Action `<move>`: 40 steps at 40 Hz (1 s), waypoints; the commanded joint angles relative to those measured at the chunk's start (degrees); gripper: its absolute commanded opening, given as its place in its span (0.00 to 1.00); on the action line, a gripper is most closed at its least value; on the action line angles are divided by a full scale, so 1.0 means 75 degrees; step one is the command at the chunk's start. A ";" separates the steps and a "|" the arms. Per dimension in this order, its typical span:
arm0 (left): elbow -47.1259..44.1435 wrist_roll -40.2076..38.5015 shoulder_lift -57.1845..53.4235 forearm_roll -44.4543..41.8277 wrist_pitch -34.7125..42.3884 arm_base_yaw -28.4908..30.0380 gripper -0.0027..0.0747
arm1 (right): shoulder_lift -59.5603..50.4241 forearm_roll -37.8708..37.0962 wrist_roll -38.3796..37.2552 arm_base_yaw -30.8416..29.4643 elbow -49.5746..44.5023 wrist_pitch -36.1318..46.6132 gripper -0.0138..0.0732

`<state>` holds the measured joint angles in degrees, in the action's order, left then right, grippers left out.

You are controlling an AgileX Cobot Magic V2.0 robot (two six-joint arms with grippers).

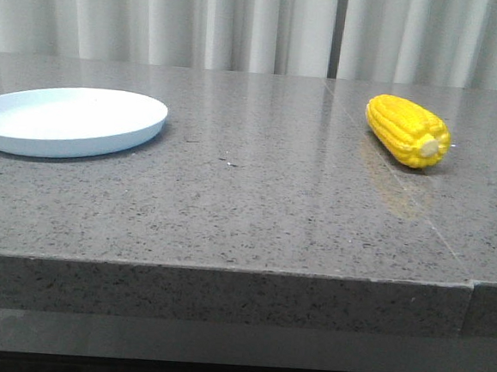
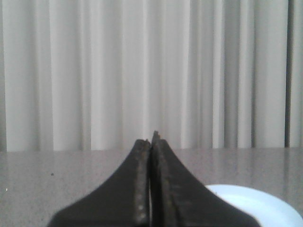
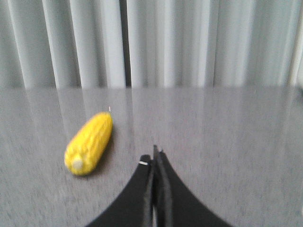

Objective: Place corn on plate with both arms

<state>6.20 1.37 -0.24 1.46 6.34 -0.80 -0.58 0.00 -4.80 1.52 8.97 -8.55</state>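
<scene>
1. Front view: no arms in frame. The plate (image 1: 68,121) sits flat at the left side of the grey speckled stone table (image 1: 255,212), empty, partly cut off by the frame edge. The corn (image 1: 407,130) lies on its side at the right, well apart from the plate, pale stub end toward the camera and slightly right, tapered tip angled away. White pleated curtain (image 1: 261,23) behind. Layout looks like a start state: corn on the right arm's side, plate on the left arm's side, so a handover or a two-arm carry seems intended.

2. Left wrist view: left gripper (image 2: 151,142) has its two black fingers pressed together, nothing between them, held above the table and facing the curtain. A slice of the plate (image 2: 265,205) shows just beside the fingers, but this arm is still moving, well above the table, probably to receive or steady.

3. Right wrist view: right gripper (image 3: 154,158) likewise has fingers closed tip to tip, empty. Corn (image 3: 89,143) lies on the table well away from the fingers, off to one side, stub end nearest the camera. Judgement: task not begun; the right arm must spread its fingers and line up across the cob's width before any grasp. The glossy rounded cob may roll or slip if pinched off-centre.
</scene>
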 commanded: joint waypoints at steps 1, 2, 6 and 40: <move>0.0942 -0.0084 0.0019 0.0052 -0.0201 0.0008 0.01 | 0.0066 -0.0114 0.0073 -0.0032 0.0990 0.0056 0.06; 0.1161 -0.0084 0.0115 0.0052 -0.0525 0.0008 0.01 | 0.0159 -0.0114 0.0073 -0.0032 0.1151 -0.0087 0.06; 0.1886 -0.0084 0.0664 0.0052 -0.1506 0.0008 0.01 | 0.0694 -0.0082 0.0073 -0.0032 0.1924 -0.0546 0.06; 0.3336 -0.0084 0.3070 0.0052 -0.2551 0.0008 0.75 | 0.3121 0.0604 0.0073 -0.0032 0.3207 -0.1087 0.79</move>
<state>29.08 1.27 22.04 1.46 -17.71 -0.80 22.02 4.42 -4.80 1.52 31.02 -21.00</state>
